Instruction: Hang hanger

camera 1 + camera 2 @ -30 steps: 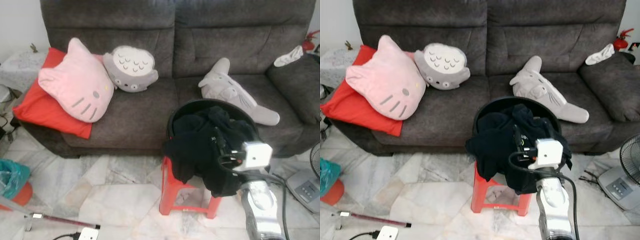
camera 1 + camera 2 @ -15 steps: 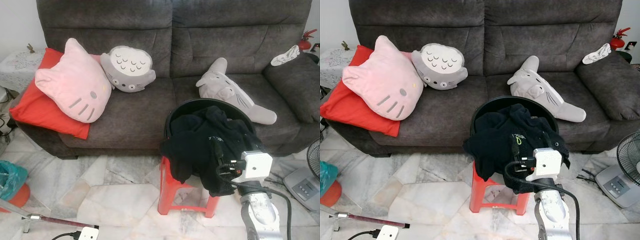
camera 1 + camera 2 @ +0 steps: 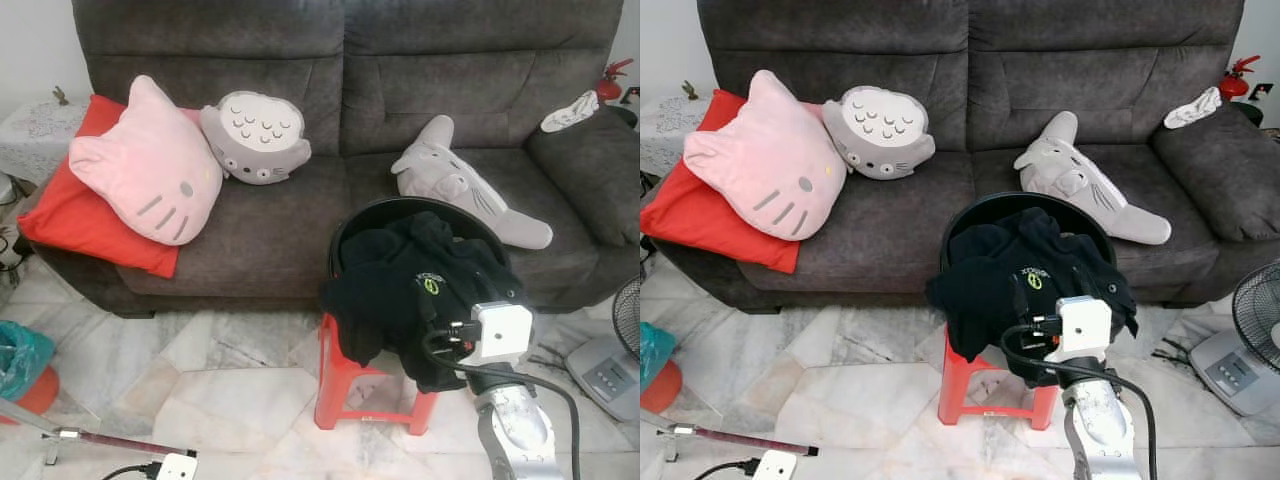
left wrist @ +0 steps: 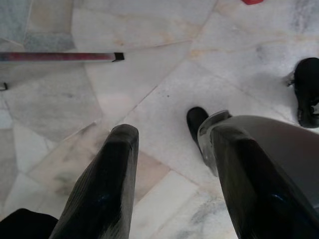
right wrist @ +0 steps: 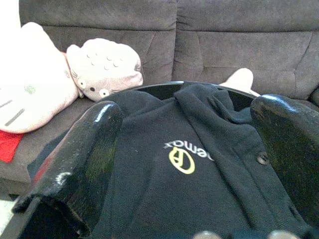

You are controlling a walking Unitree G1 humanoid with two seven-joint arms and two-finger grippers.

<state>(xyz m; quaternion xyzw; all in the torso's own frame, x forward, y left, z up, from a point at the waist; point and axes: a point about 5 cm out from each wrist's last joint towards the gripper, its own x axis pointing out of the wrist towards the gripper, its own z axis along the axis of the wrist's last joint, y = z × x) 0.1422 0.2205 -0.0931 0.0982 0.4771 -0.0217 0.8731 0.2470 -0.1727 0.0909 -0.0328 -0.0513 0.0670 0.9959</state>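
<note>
A black garment (image 3: 400, 290) with a yellow-green logo (image 3: 432, 283) is heaped in a round black basket (image 3: 350, 225) on a red stool (image 3: 335, 385) in front of the sofa. My right arm, with its white wrist camera box (image 3: 500, 333), reaches toward the garment's near edge. In the right wrist view my right gripper (image 5: 189, 119) is open, its fingers (image 5: 84, 159) wide apart just short of the garment (image 5: 149, 189), nothing held. My left gripper (image 4: 172, 137) hangs open over the marble floor (image 4: 149, 79).
A dark grey sofa (image 3: 300, 230) carries a pink cat cushion (image 3: 150, 165), a red cushion (image 3: 70, 215), a grey owl plush (image 3: 255, 135) and a grey plush (image 3: 460, 185). A fan (image 3: 615, 360) stands at right. A reddish rod (image 3: 120, 440) and a teal bag (image 3: 20, 355) lie at left.
My right wrist has risen a little and drawn back toward me, uncovering the logo on the garment. The head view has shifted slightly. The basket and stool stay put.
</note>
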